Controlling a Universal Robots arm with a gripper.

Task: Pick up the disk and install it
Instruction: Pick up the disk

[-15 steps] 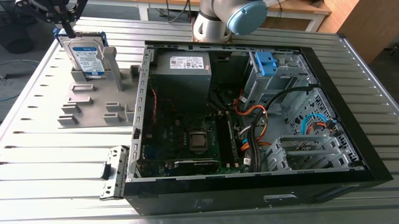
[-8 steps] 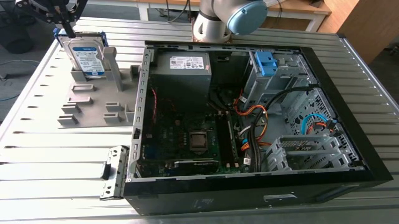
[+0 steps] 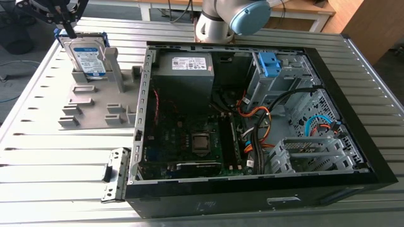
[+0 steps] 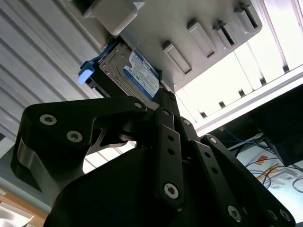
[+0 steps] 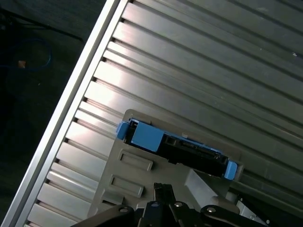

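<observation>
The disk (image 3: 88, 54) stands upright on its edge in a grey plastic holder (image 3: 94, 106) on the table, at the exterior view's upper left. It is silver, with a white-and-blue label and a blue bracket round it. My gripper (image 3: 66, 26) hangs just above the disk's top edge. In the second wrist view the disk (image 4: 142, 75) sits right beyond the black gripper (image 4: 161, 101), against the holder (image 4: 199, 19). From above, in the first wrist view, the disk's bracket edge (image 5: 175, 144) lies close to the gripper (image 5: 163, 194).
An open black computer case (image 3: 252, 118) lies at the exterior view's right, with a grey power-supply box (image 3: 183, 64), a motherboard and a metal drive cage with a blue latch (image 3: 268, 64). The slatted metal table (image 3: 57, 170) ends at an edge (image 5: 66, 109) close to the holder.
</observation>
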